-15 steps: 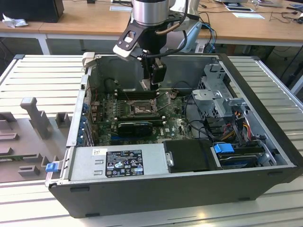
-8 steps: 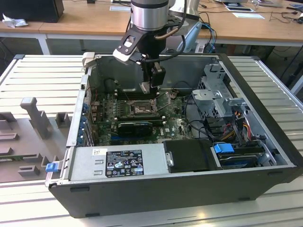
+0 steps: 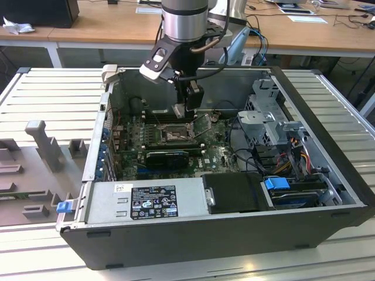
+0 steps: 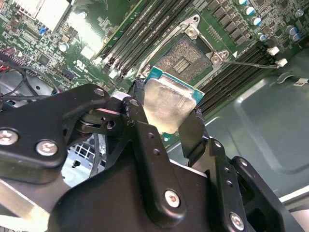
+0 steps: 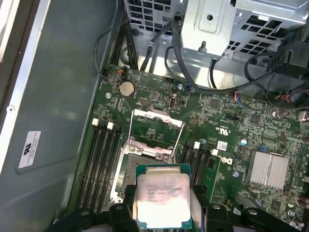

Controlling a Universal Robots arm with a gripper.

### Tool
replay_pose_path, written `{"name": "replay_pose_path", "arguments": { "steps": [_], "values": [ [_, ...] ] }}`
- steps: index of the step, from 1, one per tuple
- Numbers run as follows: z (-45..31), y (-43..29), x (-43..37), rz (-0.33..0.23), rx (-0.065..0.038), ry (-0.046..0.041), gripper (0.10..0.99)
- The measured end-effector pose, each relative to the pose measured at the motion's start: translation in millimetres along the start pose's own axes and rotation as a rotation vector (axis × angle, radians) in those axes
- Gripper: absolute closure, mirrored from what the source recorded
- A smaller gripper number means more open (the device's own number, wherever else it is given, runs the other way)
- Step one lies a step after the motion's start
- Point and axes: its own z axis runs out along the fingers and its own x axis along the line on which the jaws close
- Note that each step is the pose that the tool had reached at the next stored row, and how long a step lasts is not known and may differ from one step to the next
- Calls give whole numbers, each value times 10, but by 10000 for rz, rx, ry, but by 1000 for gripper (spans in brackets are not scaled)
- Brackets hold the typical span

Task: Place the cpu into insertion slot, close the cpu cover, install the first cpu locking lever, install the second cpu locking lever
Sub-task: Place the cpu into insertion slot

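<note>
Second wrist view: black gripper (image 4: 165, 116) clenches the silver-grey square cpu (image 4: 166, 99) above the empty black insertion slot (image 4: 186, 60). Metal-frame cpu cover (image 5: 159, 117) open; nothing seated.

Your count: one cpu (image 5: 164, 198), one slot (image 4: 186, 58), one cover (image 5: 158, 117), one hand (image 3: 188, 110). On the board (image 5: 217, 116) you have one coin cell (image 5: 126, 88), one finned heatsink (image 5: 267, 169) and four white latches (image 5: 95, 122). The case (image 3: 234, 234) carries two blue tabs (image 3: 61, 206) (image 3: 276, 183).
</note>
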Motion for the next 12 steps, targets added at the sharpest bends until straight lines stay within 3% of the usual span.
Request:
{"name": "replay_pose_path", "arguments": {
  "steps": [6, 12],
  "values": [
    [35, -6, 0, 904, -18, -75, 557],
    [42, -9, 1, 1089, -24, -89, 557]
  ]
}}
